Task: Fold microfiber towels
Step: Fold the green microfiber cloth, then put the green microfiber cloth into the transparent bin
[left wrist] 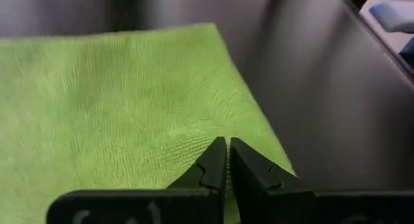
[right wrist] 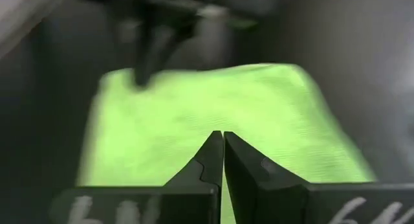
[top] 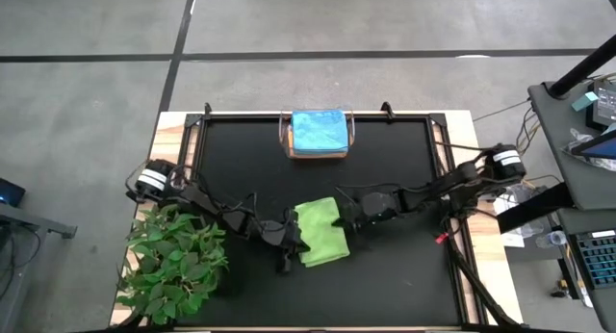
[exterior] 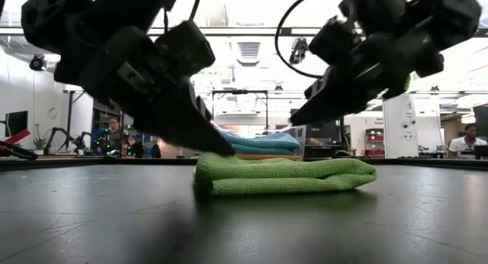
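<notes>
Lying folded between both closed claws, lime green towel (top: 321,233), left claw (top: 292,239), right claw (top: 345,217)

A black table top (top: 241,150) with a pale wooden border carries everything here. Near its middle, toward the front, a lime green towel (top: 321,233) lies folded flat on the black surface, its layers stacked one on another in the low view (exterior: 284,175). At the far edge sits a clear plastic bin (top: 319,134) with a light blue towel (top: 319,130) on top of the cloths inside it. A leafy green plant (top: 173,263) stands at the front left corner, overhanging the border.
</notes>
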`<state>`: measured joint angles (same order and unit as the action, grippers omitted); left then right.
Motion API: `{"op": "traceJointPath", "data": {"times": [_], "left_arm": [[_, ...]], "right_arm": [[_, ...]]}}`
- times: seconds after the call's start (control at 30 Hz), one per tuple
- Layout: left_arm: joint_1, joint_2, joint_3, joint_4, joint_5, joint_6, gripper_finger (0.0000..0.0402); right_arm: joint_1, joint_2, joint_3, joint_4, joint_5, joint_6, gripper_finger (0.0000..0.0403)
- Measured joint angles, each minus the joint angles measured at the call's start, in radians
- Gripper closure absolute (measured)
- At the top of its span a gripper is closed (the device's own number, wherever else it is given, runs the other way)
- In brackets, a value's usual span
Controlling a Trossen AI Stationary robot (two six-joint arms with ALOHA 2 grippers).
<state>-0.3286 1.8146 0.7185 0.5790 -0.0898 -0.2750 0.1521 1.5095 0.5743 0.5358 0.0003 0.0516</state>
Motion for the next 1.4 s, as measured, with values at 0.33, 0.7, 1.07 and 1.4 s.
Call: {"op": "traceJointPath", "data": {"times": [0.33, 0.7, 1.07, 1.4], "left_arm": [[0.04, -0.097, -0.004, -0.03, -0.072, 0.154, 0.0396], [0.16, -0.1, -0.015, -0.236, -0.196, 0.125, 0.0396], [0.17, -0.215, 0.012, -0.303, -0.055, -0.182, 0.0396], [0.153, -0.347, -0.034, -0.419, 0.054, -0.815, 0.0374]], "right_arm": [[0.102, 0.007, -0.018, -0.021, -0.098, 0.03, 0.0394], [0.103, 0.135, -0.01, 0.018, -0.171, 0.081, 0.0394], [0.103, -0.064, 0.047, -0.336, -0.14, 0.389, 0.0394], [0.091, -0.224, 0.13, -0.689, -0.108, 0.775, 0.0321]]}}
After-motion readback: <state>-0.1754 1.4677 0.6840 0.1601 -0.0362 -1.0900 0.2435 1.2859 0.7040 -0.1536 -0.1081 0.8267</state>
